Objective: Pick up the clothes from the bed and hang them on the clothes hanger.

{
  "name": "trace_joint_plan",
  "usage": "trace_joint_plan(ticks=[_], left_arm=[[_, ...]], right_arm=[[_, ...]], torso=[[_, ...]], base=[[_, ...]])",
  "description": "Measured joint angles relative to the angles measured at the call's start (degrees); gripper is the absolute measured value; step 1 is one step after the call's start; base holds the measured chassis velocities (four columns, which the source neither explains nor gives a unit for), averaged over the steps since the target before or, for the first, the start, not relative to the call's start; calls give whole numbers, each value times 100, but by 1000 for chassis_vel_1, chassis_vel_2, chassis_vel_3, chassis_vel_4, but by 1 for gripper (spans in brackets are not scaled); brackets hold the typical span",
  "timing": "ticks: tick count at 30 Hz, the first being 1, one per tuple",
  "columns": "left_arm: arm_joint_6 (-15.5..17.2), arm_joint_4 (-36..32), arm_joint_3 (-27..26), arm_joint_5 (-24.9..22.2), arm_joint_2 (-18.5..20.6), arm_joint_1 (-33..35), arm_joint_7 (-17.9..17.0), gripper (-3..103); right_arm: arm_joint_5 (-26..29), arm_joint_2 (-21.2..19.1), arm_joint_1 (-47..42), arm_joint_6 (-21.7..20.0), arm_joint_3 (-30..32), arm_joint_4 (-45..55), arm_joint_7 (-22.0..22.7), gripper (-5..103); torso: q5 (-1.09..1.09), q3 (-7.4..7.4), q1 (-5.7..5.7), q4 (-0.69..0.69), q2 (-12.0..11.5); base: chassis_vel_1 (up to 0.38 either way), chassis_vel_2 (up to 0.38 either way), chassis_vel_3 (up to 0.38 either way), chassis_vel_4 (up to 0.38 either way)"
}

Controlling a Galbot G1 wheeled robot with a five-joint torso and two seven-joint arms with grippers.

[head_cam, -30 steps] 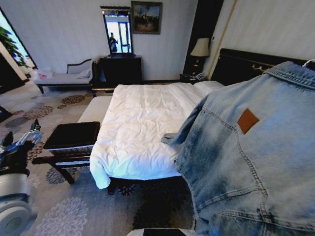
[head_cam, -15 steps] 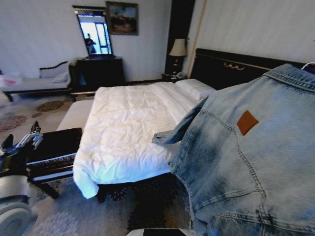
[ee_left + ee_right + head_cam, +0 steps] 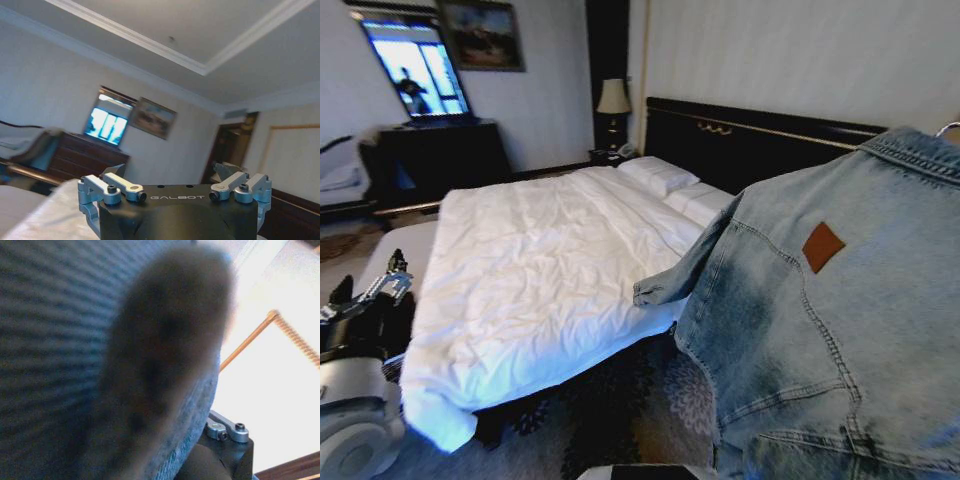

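Observation:
The clothes, a light blue denim jacket (image 3: 830, 320) with a brown patch on its back, hang in the air at the right of the head view, one sleeve dangling over the bed's near corner. A small metal hook of the clothes hanger (image 3: 949, 127) pokes out above the collar; the rest of the hanger is hidden inside the jacket. Denim fabric (image 3: 100, 355) presses close over my right gripper (image 3: 226, 431), of which a bit of linkage shows. My left gripper (image 3: 367, 285) is held low at the left, open and empty, also seen as (image 3: 170, 167). The bed (image 3: 530, 270) with white sheets lies ahead.
Behind the bed's white pillows (image 3: 660, 172) rises a black headboard (image 3: 760, 145). A lamp (image 3: 613, 98) stands in the corner and a dark dresser with a mirror (image 3: 435, 155) is by the far wall. Patterned carpet (image 3: 620, 410) lies between me and the bed.
The whole picture has slid left, so the camera has turned right; the dark bench is now partly hidden behind my left gripper. Jacket and left gripper keep their places in the picture.

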Motion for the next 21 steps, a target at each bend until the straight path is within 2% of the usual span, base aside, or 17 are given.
trace_joint_plan(ticks=[21], left_arm=[[6,0,-21,-24,96,-32,16,100]], right_arm=[[-71,166,-45,-18,-7,-1,0,14]], torso=[[0,0,0,-1,0]], base=[[-130,-125,-129,-128]])
